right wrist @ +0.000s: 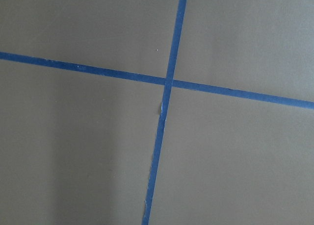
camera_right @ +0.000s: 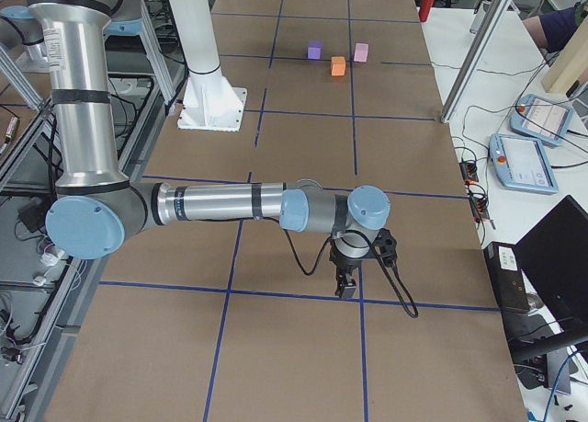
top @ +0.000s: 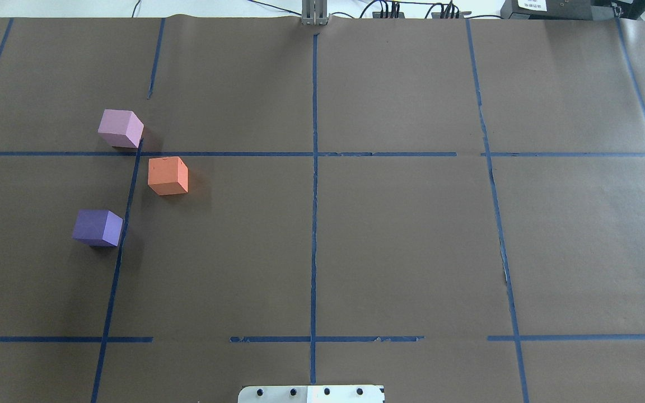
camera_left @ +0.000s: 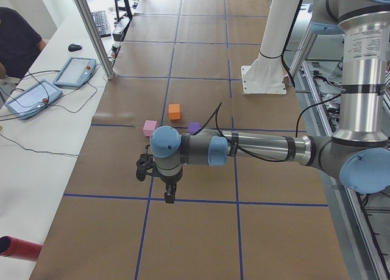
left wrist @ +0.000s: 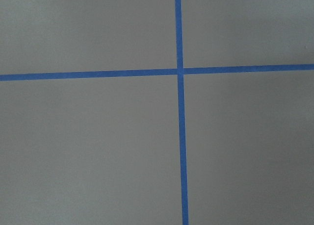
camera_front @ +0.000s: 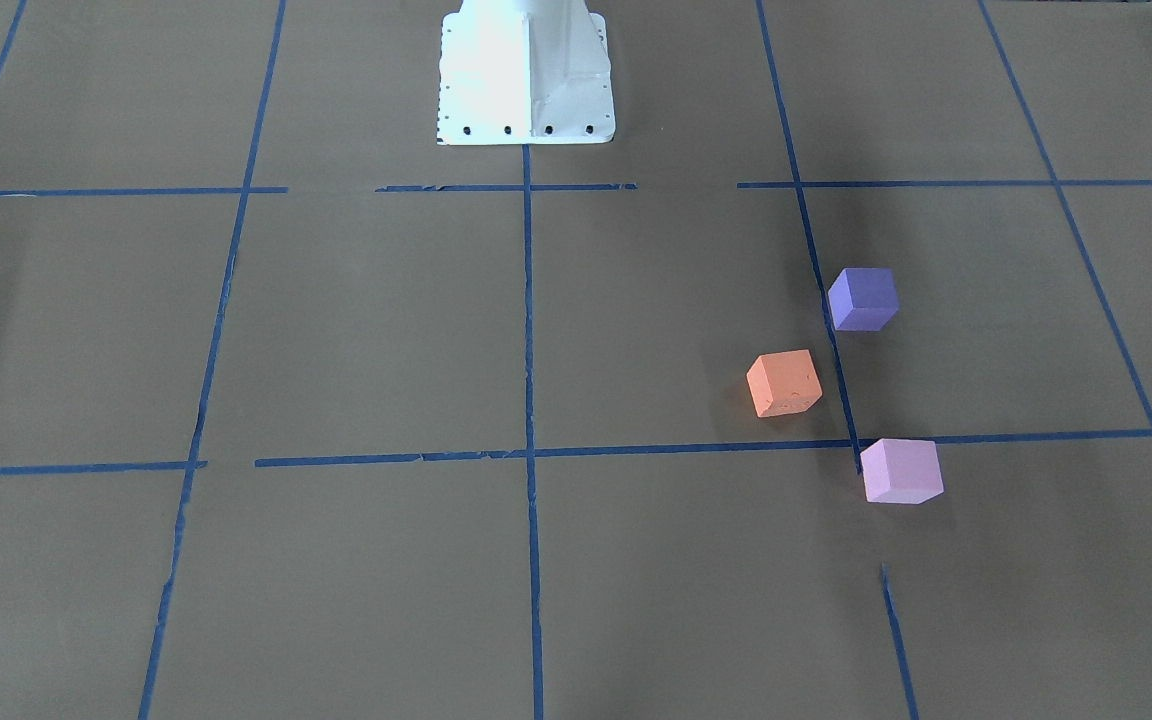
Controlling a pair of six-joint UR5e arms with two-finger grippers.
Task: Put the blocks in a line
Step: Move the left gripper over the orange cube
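Here's your layout: all three cubes sit on the robot's left half of the table (top: 401, 235), and neither arm is over them. The pink block (top: 120, 128) lies farthest from the base, the purple block (top: 97, 228) nearest, both just outside one long tape line (top: 126, 212). The orange block (top: 168, 176) sits between them but on the inner side of that tape, so the row bends at the middle. None of them touch.

Your left gripper (camera_left: 169, 197) hangs fingers-down over bare paper towards the table's left end. From there the blocks lie further in towards the table's middle, so it is plainly the nearer one. The right gripper (camera_right: 345, 289) is at the opposite end, well away from the cubes. Both show only from the side cameras, so I cannot tell how wide either stands; neither looks to be carrying anything. Each wrist camera sees just a tape cross (left wrist: 179, 71), no fingers.

My read: nothing is lined up yet, and the simplest fix is nudging orange across the tape into the gap. Cubes have no long axis, but each sits nearly square to the grid, so you'd want the wrist turned to match a pair of faces.

Writing: none on the blocks. A printed label (camera_left: 359, 45) on the near arm's upright tube is too small to read
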